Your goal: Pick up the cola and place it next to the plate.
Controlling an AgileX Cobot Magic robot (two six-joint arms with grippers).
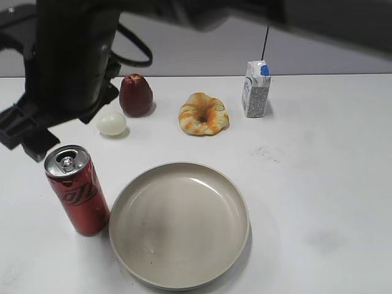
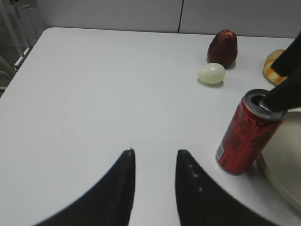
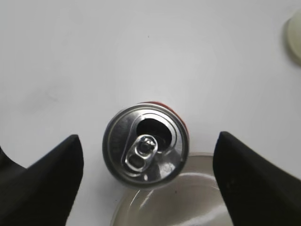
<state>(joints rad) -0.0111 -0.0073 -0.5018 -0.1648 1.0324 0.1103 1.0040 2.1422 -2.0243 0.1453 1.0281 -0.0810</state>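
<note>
The cola (image 1: 78, 193), a slim red can with a silver pull-tab top, stands upright on the white table just left of the plate (image 1: 184, 226), close to its rim. My right gripper (image 3: 148, 139) hangs above the can, open wide, a finger on either side of the can top (image 3: 146, 146) and apart from it. In the exterior view its arm reaches across to the left, and the gripper (image 1: 30, 138) is up-left of the can. My left gripper (image 2: 155, 153) is open and empty over bare table, left of the can (image 2: 247, 134). The plate edge also shows in both wrist views (image 2: 287, 160) (image 3: 188, 202).
Behind the can lie a white egg (image 1: 111, 124) and a dark red fruit (image 1: 136, 95). A yellow-orange pastry (image 1: 203, 114) and a small white-and-blue carton (image 1: 256, 90) stand behind the plate. The table edge runs along the far side.
</note>
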